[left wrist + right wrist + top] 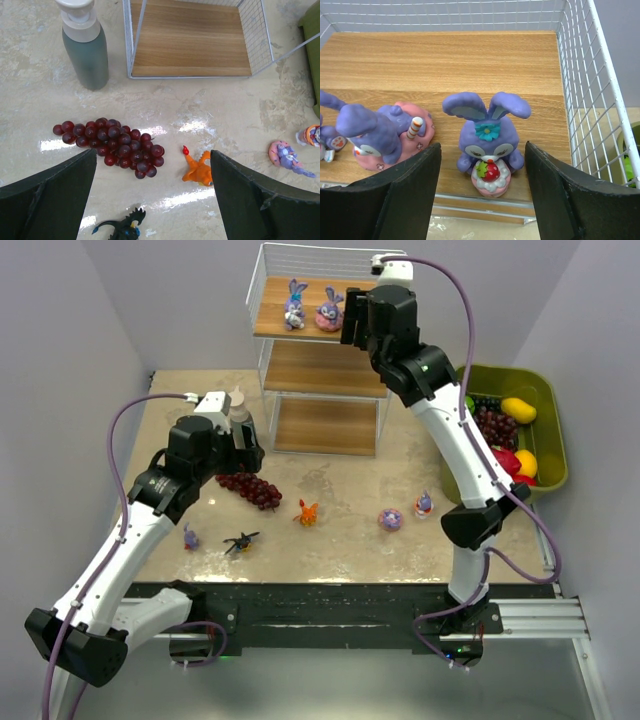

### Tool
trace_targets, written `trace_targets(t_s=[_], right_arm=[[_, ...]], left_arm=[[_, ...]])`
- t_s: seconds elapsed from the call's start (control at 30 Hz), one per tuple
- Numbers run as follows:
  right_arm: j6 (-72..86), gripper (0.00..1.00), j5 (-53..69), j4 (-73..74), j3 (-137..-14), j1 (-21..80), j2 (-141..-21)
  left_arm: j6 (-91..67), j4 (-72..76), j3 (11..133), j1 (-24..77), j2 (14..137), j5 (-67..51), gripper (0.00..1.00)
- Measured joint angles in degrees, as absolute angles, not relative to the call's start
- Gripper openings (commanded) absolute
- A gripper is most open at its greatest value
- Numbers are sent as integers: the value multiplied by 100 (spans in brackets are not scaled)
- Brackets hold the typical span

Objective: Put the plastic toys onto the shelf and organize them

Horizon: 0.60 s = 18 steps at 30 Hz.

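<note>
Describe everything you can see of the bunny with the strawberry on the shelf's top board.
The strawberry bunny is a glossy plastic figurine with a purple-blue body, two long ears with pale insides and a teal flower on its forehead. It holds a red strawberry over a pink-and-white base. It stands upright near the front edge of the top board of the shelf, facing the wrist camera, between the fingers of the open right gripper, which do not touch it.
</note>
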<state>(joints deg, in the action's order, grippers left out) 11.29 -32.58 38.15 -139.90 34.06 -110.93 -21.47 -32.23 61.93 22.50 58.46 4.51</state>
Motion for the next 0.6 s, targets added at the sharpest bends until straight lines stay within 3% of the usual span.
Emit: trace_targets(t_s=[0.6], right_arm=[[1304, 75, -2143, 3601, -13148, 3406, -9231]], left_arm=[[-2143, -3221, 6195, 2250, 5817, 250, 100]])
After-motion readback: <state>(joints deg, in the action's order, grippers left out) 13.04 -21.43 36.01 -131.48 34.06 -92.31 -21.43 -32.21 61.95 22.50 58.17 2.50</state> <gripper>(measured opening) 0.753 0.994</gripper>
